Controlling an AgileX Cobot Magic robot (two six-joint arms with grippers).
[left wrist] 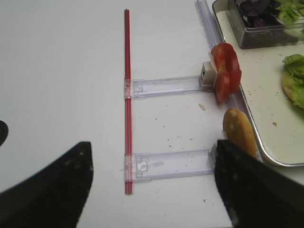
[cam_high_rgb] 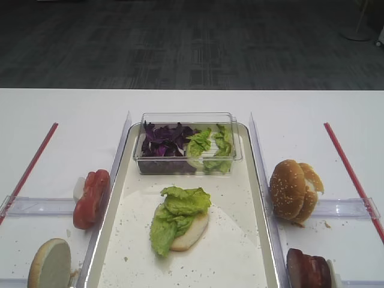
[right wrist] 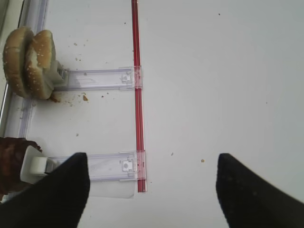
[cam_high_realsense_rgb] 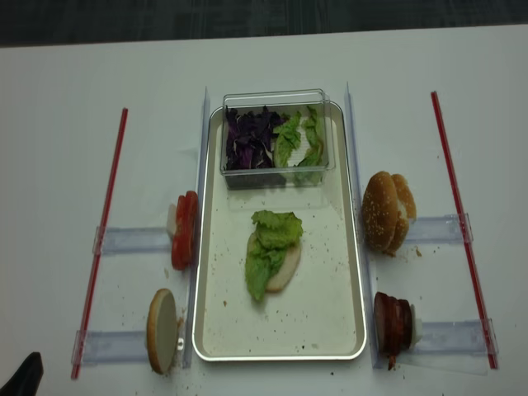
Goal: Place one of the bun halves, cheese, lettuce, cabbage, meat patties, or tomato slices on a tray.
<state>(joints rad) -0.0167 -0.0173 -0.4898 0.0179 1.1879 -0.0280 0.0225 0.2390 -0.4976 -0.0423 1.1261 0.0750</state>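
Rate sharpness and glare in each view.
Both high views: even light, soft shadows, sharp; mild sheen on the clear plastic tub. Right wrist: black open gripper blurred close up. Left wrist: black open gripper equally blurred, white table sharp.

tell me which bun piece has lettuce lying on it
The bun half lying flat in the middle of the tray, under the lettuce. The buns right of the tray and the one at its left stand on edge, bare.

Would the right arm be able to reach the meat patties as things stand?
Probably yes: the right gripper hangs open over bare table, and the meat patties stand exposed on their holder just outside the tray, nothing between.
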